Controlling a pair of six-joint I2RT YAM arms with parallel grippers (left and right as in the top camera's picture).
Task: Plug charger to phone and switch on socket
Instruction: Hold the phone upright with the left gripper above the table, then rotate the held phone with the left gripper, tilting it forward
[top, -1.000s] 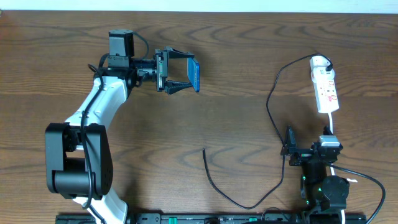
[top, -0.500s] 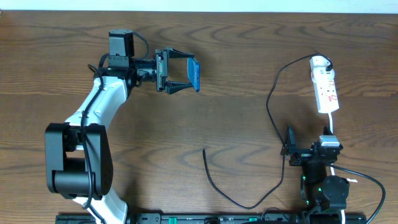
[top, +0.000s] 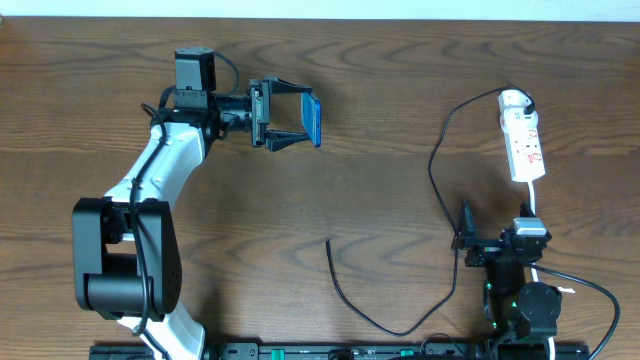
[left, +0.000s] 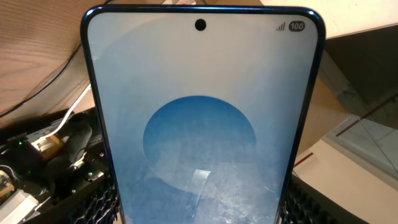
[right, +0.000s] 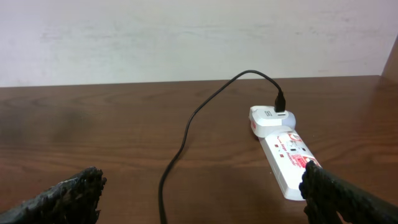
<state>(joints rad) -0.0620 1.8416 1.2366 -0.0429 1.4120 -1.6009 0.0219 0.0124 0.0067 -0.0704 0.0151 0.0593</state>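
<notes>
Two left fingers (top: 288, 88) grip the phone (top: 313, 120); the right fingers (right: 65, 196) gape, empty.

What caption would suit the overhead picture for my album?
Left gripper holds the phone upright; the charger, plugged into the socket, trails loose across the table; right gripper sits open.

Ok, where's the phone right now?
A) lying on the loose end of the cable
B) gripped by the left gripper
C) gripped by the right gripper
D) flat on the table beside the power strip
B: the phone stands on edge in the left gripper, and its screen fills the left wrist view. The right gripper is open with nothing in it.
</notes>
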